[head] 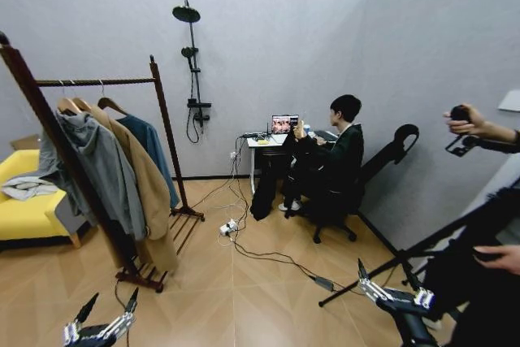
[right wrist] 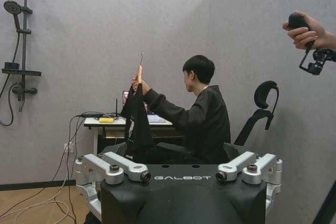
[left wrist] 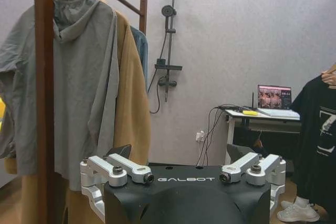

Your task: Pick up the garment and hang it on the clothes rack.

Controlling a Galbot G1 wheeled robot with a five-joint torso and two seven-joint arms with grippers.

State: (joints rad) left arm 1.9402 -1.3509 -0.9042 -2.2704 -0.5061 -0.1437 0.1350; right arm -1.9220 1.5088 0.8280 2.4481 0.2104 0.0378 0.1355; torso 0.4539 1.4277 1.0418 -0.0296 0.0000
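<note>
The garment (head: 294,160) is a black top on a light wooden hanger. A person seated at the desk holds it up by the hanger, at the far side of the room. It also hangs edge-on in the right wrist view as the garment (right wrist: 137,124) and at the frame edge as the garment (left wrist: 315,129). The clothes rack (head: 97,82), dark reddish-brown, stands at the left and carries a grey hoodie (head: 101,164), a tan coat (head: 146,188) and a teal shirt (head: 154,148). My left gripper (head: 107,305) and right gripper (head: 386,274) are low in front of me, both open and holding nothing, far from the garment.
A yellow sofa (head: 24,201) sits behind the rack. Cables and a power strip (head: 229,227) trail across the wooden floor. A black tripod leg (head: 406,258) slants in at the right beside a standing person's hands. A desk with a laptop (head: 284,125) stands against the back wall.
</note>
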